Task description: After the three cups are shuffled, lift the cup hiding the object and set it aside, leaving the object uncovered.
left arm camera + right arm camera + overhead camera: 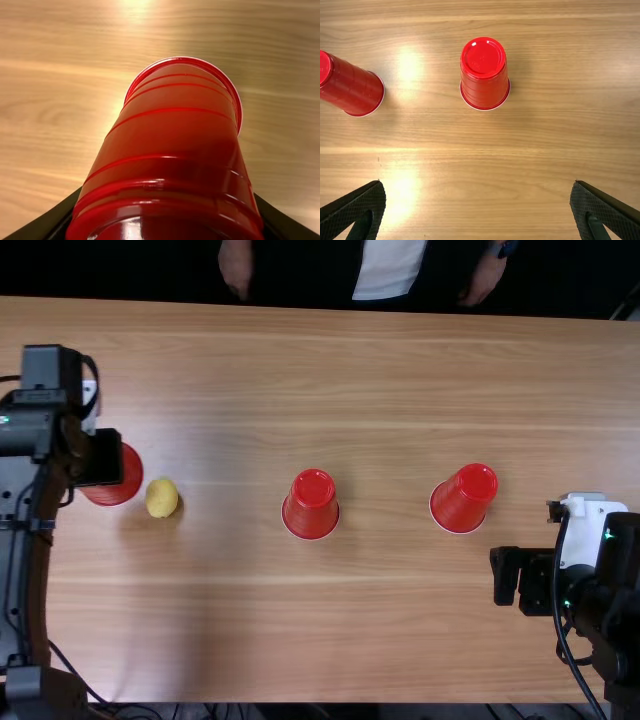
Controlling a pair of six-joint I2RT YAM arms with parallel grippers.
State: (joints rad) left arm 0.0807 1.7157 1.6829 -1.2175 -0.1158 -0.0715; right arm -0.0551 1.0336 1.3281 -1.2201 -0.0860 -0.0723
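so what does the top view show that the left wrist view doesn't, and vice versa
Top view: the yellow ball uncovered on the table, the middle cup and the right cup, both upside down, and the right gripper, open. Left wrist view: the ridged side and rim of the left cup, up close. Both: the left cup clamped in the left gripper, over the table.

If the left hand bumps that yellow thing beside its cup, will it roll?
Probably: the yellow object looks rounded and slightly oval, so it would likely roll, maybe wobbling off-line. The flat wooden table offers little to stop it.
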